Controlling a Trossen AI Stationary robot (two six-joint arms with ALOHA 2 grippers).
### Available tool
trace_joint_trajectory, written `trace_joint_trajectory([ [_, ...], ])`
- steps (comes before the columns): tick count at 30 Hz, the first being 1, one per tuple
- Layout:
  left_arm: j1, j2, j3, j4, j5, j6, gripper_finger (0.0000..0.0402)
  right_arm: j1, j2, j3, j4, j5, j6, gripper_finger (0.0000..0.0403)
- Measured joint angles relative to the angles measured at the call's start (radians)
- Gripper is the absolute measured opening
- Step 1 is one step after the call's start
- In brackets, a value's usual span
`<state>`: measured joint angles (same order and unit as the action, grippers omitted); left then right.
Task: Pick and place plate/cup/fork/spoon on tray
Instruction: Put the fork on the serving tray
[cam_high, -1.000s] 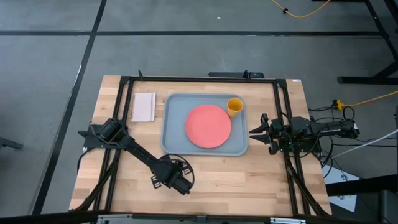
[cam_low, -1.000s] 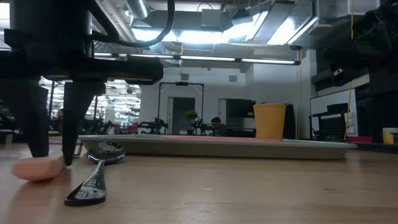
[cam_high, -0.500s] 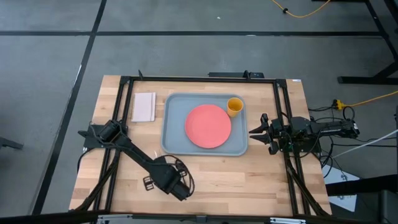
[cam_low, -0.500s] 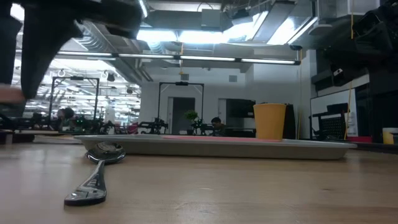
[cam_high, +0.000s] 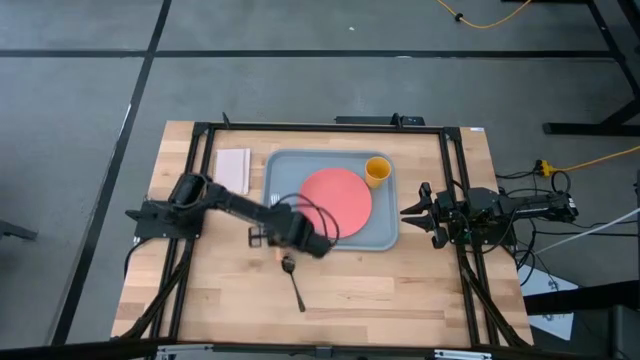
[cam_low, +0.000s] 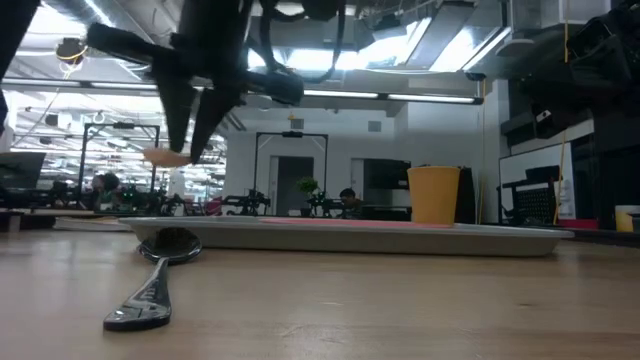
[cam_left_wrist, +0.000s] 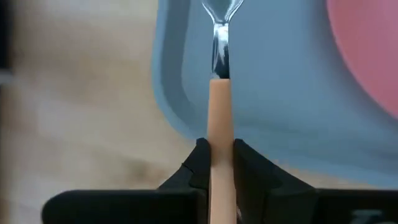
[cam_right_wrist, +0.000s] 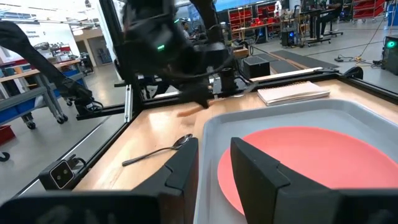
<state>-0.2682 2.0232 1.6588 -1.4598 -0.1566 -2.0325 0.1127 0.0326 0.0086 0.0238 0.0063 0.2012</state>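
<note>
My left gripper (cam_high: 274, 240) is shut on the fork (cam_left_wrist: 219, 74) and holds it in the air over the tray's near left corner (cam_left_wrist: 177, 118). The silver tines (cam_left_wrist: 219, 12) are over the grey-blue tray (cam_high: 385, 228). The coral plate (cam_high: 335, 202) lies in the tray and the yellow cup (cam_high: 377, 170) stands in its far right corner. The dark spoon (cam_high: 294, 285) lies flat on the table in front of the tray. My right gripper (cam_high: 412, 212) is open and empty at the tray's right side. My left gripper pinches the fork's orange handle (cam_left_wrist: 219, 127) between its two fingers, some way back from the metal neck. The fingers (cam_low: 200, 110) point down from above, across the handle. The fork is lifted clear and about level; its handle end (cam_low: 165, 155) sticks out beside the fingers.
A pale napkin-like pad (cam_high: 232, 172) lies at the far left beside the tray. The spoon also shows in the low view (cam_low: 150, 285) and the right wrist view (cam_right_wrist: 158, 151). Black frame rails run along the table's left, right and far sides.
My left gripper, shut on the fork's handle, has lifted the fork off the table near the front edge and carried it up and toward the far edge, over the tray's near left corner, turning about on the way. The spoon has stayed in place.
</note>
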Motion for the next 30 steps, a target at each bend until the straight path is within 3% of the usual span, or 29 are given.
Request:
trace_joint_trajectory([
  [8, 0.170, -0.021, -0.008, -0.032, -0.067, 0.278, 0.0001, 0.000, 0.000, 0.000, 0.000, 0.000, 0.000, 0.0099],
  [12, 0.247, -0.026, -0.032, -0.002, -0.063, 0.394, 0.0004, 0.000, 0.000, 0.000, 0.000, 0.000, 0.000, 0.0099],
  [17, 0.266, -0.026, -0.042, 0.020, -0.073, 0.457, 0.0004, 0.000, 0.000, 0.000, 0.000, 0.000, 0.000, 0.0099],
  [23, 0.166, -0.031, -0.043, 0.009, -0.059, 0.396, 0.0003, 0.000, 0.000, 0.000, 0.000, 0.000, 0.000, 0.0099],
  [30, -0.055, -0.061, -0.043, -0.093, -0.078, 0.014, 0.0060, 0.000, 0.000, 0.000, 0.000, 0.000, 0.000, 0.0099],
])
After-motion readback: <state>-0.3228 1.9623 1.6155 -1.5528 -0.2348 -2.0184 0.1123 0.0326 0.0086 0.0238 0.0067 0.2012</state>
